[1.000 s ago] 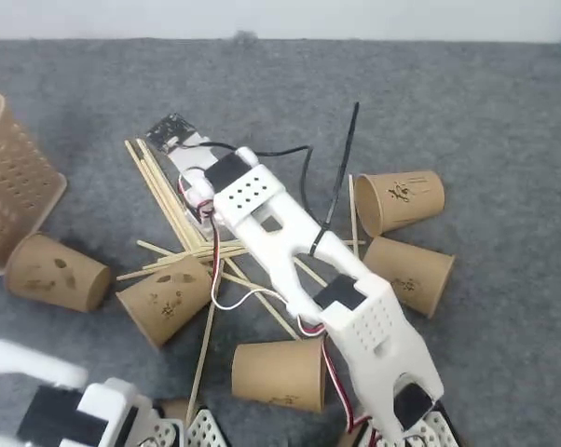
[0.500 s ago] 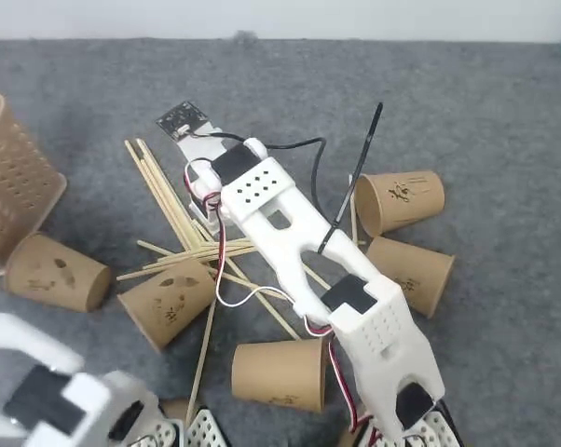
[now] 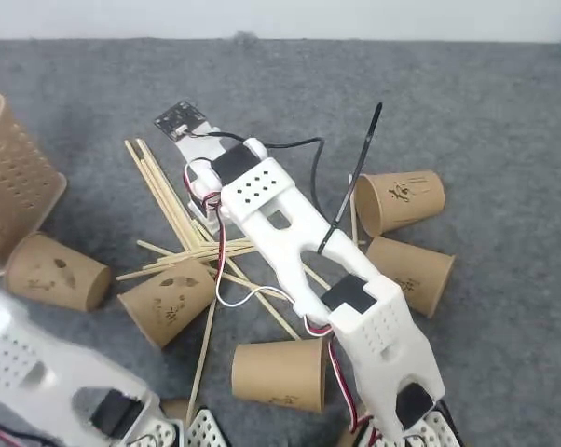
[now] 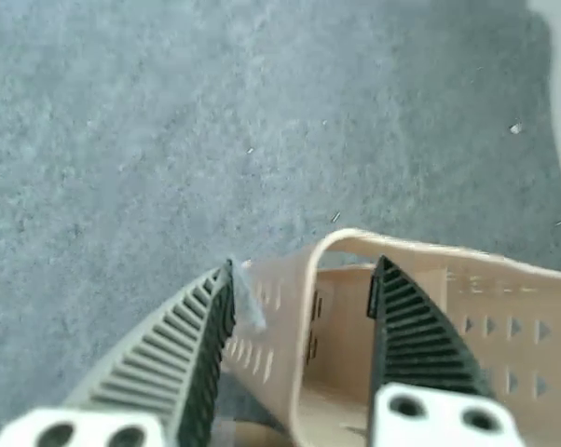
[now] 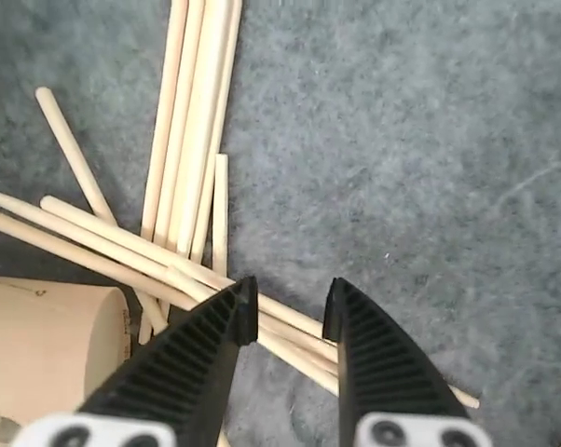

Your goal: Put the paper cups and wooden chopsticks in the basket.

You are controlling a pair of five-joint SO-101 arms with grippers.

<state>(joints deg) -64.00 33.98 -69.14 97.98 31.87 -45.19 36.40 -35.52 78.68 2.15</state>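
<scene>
Chopsticks (image 5: 195, 121) look thin, light, stiff and a bit slippery, so the right gripper (image 5: 290, 293), jaws apart, should pinch one near its middle.

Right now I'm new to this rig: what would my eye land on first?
The white right arm stretches across the middle of the grey mat, its gripper open above a tangle of wooden chopsticks. Paper cups lie tipped over around it; the basket sits at the left edge.
</scene>
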